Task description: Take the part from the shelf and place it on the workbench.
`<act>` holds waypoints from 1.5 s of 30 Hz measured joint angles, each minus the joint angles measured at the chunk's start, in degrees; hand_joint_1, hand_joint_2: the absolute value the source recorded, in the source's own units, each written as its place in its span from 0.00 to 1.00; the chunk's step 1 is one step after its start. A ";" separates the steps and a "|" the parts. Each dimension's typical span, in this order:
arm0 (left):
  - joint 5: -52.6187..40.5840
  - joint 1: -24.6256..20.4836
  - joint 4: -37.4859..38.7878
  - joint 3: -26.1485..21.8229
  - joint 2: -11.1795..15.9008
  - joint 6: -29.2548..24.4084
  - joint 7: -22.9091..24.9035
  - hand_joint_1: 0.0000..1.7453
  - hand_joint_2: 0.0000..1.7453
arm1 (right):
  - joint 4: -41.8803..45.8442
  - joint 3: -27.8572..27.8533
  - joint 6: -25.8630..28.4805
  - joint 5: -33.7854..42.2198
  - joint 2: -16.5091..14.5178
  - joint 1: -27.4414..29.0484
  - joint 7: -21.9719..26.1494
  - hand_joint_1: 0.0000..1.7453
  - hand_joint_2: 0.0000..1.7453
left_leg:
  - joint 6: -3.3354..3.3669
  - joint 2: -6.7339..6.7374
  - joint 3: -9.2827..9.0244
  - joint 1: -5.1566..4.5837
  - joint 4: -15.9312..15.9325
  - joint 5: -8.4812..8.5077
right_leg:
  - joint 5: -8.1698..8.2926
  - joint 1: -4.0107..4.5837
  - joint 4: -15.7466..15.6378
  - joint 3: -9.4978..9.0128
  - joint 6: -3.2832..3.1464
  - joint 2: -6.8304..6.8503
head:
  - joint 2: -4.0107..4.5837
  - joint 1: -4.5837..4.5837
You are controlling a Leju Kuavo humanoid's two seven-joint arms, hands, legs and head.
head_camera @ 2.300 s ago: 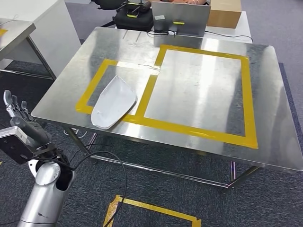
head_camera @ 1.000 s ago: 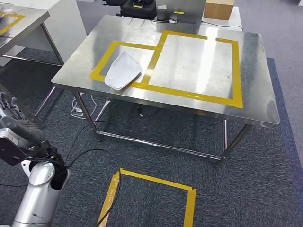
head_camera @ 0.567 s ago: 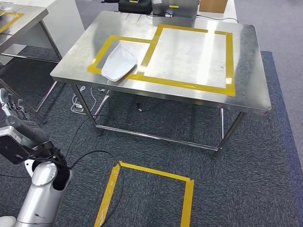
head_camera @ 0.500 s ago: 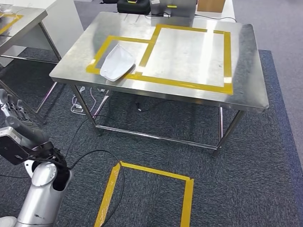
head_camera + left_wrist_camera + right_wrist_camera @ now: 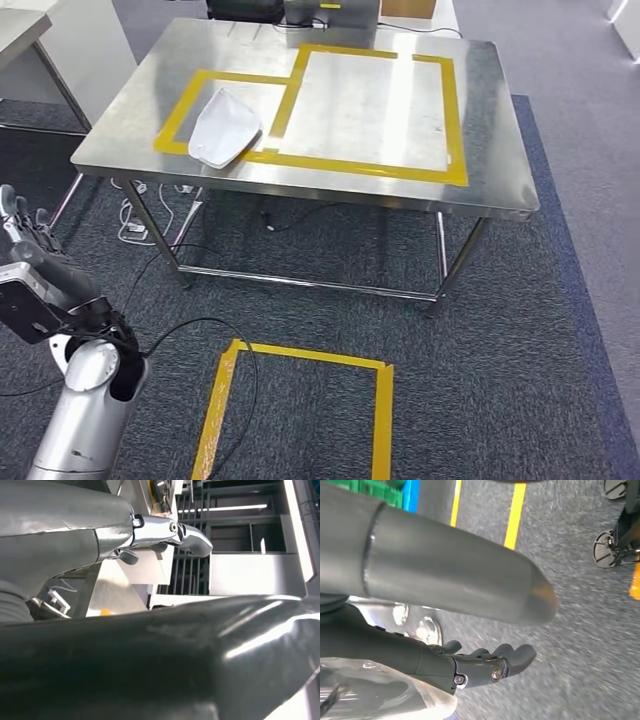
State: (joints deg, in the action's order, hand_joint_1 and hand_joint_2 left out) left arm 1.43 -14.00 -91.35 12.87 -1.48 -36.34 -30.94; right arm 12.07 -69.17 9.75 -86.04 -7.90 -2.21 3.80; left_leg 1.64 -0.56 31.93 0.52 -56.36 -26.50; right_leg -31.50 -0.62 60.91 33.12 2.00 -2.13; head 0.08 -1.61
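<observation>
A dark grey carpet (image 5: 528,330) covers the floor, and on it stands a steel workbench (image 5: 498,150) marked with two yellow tape rectangles (image 5: 362,168), a small one on the left adjoining a larger one. At the far left, the corner of another steel table (image 5: 23,25) shows beside a white cabinet (image 5: 90,45). The white part (image 5: 223,128) lies flat on the workbench inside the smaller rectangle, its near end overlapping the tape by the front edge. Behind the bench sit a dark bag (image 5: 241,8) and a cardboard box (image 5: 407,7). Cables (image 5: 140,215) trail under the bench's left end (one loops across the carpet toward the robot).

The left hand (image 5: 16,222) is raised low at the left, well clear of the bench, fingers up and apart, holding nothing; the left wrist view shows its fingers (image 5: 188,532) extended against a shelf frame. The right hand (image 5: 490,665) hangs over the carpet, fingers loosely stretched and empty.

A yellow tape outline (image 5: 302,400) marks the floor in front of the bench, with bare carpet around it and to the right.
</observation>
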 joint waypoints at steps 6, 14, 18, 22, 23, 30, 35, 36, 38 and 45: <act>-0.33 0.49 0.20 0.01 -0.02 -0.85 0.21 0.00 0.00 | 0.00 0.00 2.25 -0.36 -0.43 0.01 -1.16 0.00 0.00 | 0.33 2.96 0.14 -0.65 -0.21 -0.09 | -0.77 0.02 8.16 4.54 0.25 2.18 | 0.01 -0.11; -0.68 0.50 0.20 0.08 -0.02 -0.94 0.52 0.00 0.00 | 0.01 -0.01 2.81 -0.18 -0.67 -0.30 -1.23 0.00 0.00 | -1.20 4.36 0.85 -1.05 -2.05 -1.38 | 4.02 0.49 -4.22 -1.17 -1.97 3.17 | 0.00 0.06; -1.32 0.78 0.32 0.10 0.12 -1.17 1.14 0.00 0.00 | 0.02 -0.01 3.96 -0.23 -0.92 -0.42 -1.84 0.00 0.00 | -2.16 1.22 6.42 -0.50 -15.11 -8.04 | 4.48 0.34 -4.32 -0.94 -2.70 1.20 | 0.00 0.28; -1.70 1.04 0.46 0.11 0.14 -1.45 1.54 0.00 0.00 | 0.01 -0.01 4.63 -0.18 -1.04 -0.36 -2.49 0.00 0.00 | -2.07 0.76 5.93 -0.29 -14.56 -5.64 | 4.62 0.36 -4.18 -0.86 -2.68 -0.88 | 0.00 0.29; -1.85 1.01 0.46 0.11 0.15 -1.54 1.61 0.00 0.00 | 0.01 -0.01 4.81 -0.17 -1.07 -0.36 -2.54 0.00 0.00 | -1.93 -0.06 4.06 -0.19 -10.67 -3.49 | 4.64 0.34 -4.12 -0.87 -2.61 -1.49 | 0.00 0.30; -2.57 0.67 0.44 0.22 0.16 -1.67 1.86 0.00 0.00 | 0.07 -0.03 5.48 -0.07 -1.33 -0.26 -2.68 0.00 0.00 | -0.45 -1.37 0.02 0.02 -0.80 -0.59 | 4.61 0.12 -2.93 1.40 -0.53 -3.43 | 0.01 0.14; -2.91 0.67 0.18 0.33 0.16 -1.70 1.87 0.00 0.00 | 0.09 -0.17 5.70 0.57 -1.41 -0.52 -2.70 0.00 0.00 | 0.39 2.08 0.15 -0.13 -0.27 -0.21 | -2.70 0.01 11.77 8.15 0.41 1.62 | 0.00 -0.32; -3.00 0.67 0.15 0.33 0.17 -1.74 1.86 0.00 0.00 | 0.09 -0.20 5.80 0.70 -1.43 -0.52 -2.67 0.00 0.00 | 0.38 2.76 0.16 -0.17 -0.28 -0.22 | -2.43 0.00 12.27 8.21 0.53 1.81 | 0.00 -0.33; -3.40 0.65 -0.11 0.34 0.16 -1.84 1.75 0.00 0.00 | 0.09 -0.24 6.04 1.04 -1.45 -0.53 -2.49 0.00 0.00 | 0.26 3.91 0.11 -0.20 -0.34 -0.31 | 0.81 0.02 6.60 4.93 0.50 2.59 | -0.01 -0.34; -5.26 0.38 -1.86 0.52 0.03 -2.16 0.80 0.00 0.00 | 0.14 -0.99 6.20 2.29 -1.54 -1.08 -1.77 0.00 0.00 | -1.39 5.92 0.13 -0.63 -1.36 -1.33 | 4.12 0.50 -4.12 -0.81 -1.40 3.97 | 0.01 -0.39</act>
State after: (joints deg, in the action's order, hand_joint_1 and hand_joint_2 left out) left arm -3.82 -13.62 -93.20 13.40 -1.44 -38.50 -30.14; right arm 12.21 -70.16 15.95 -83.74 -9.44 -3.29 2.03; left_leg 0.25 5.37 32.06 -0.11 -57.72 -27.83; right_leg -27.38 -0.13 56.79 32.31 0.59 1.84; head 0.09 -2.01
